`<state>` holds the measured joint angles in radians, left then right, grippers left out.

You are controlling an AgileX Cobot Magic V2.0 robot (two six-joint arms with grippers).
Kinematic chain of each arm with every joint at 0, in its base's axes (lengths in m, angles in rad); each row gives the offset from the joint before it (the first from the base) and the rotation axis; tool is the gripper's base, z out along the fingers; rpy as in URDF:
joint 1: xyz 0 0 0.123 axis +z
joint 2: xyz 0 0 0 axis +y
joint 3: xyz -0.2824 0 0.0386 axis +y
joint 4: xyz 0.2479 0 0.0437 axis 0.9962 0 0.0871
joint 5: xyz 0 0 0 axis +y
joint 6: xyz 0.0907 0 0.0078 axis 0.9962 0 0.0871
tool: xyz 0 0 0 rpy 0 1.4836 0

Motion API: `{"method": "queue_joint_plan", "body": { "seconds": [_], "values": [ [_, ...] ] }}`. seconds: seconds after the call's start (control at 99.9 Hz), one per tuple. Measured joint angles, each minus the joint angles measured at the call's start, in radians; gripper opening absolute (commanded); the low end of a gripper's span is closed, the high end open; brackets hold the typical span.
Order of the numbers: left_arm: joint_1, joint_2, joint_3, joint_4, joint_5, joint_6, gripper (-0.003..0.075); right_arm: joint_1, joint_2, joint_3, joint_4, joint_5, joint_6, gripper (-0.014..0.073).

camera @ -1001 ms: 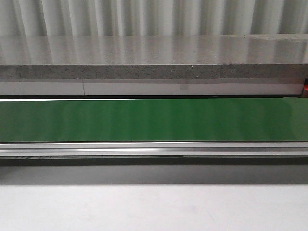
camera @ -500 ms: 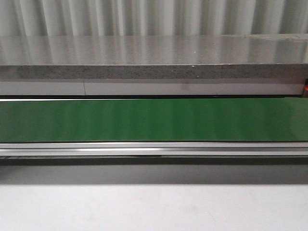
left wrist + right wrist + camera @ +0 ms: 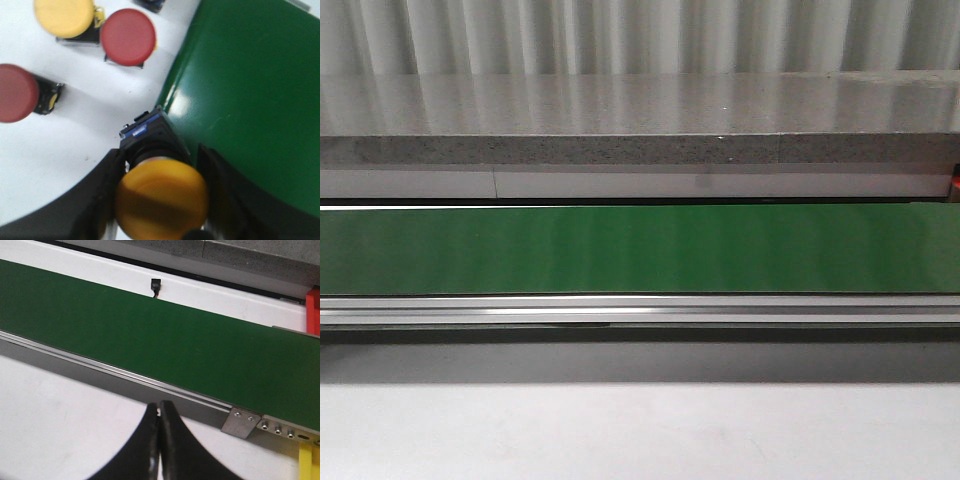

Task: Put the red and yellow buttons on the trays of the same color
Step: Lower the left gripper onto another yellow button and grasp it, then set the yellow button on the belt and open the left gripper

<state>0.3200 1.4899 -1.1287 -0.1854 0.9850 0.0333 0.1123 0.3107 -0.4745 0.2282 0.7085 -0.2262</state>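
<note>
Left wrist view: left jaws apparently clamp a yellow button (image 3: 161, 196); right jaws pressed together, empty.

Glossy green belt (image 3: 640, 250), brushed metal rail (image 3: 640, 310).

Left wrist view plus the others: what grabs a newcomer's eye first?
The yellow button held between the left gripper's fingers, right at the edge of the green belt. Beyond it on the white table sit two red buttons and another yellow one. The right gripper hangs shut and empty.
</note>
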Motion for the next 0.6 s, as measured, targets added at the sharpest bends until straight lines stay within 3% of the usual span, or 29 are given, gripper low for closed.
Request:
{"method": "queue_joint_plan", "body": {
  "seconds": [0.23, 0.42, 0.49, 0.6],
  "values": [
    [-0.114, 0.025, -0.076, 0.002, 0.037, 0.002, 0.0072, 0.0, 0.0, 0.0, 0.0, 0.0, 0.0, -0.0067],
    [-0.139, 0.121, -0.15, 0.002, 0.095, 0.004, 0.0093, 0.0, 0.0, 0.0, 0.0, 0.0, 0.0, -0.0067],
    [-0.139, 0.151, -0.175, 0.002, 0.114, 0.004, 0.0171, 0.0, 0.0, 0.0, 0.0, 0.0, 0.0, -0.0067],
    [-0.139, 0.182, -0.204, 0.002, 0.132, 0.004, 0.0382, 0.0, 0.0, 0.0, 0.0, 0.0, 0.0, -0.0067]
  ]
}}
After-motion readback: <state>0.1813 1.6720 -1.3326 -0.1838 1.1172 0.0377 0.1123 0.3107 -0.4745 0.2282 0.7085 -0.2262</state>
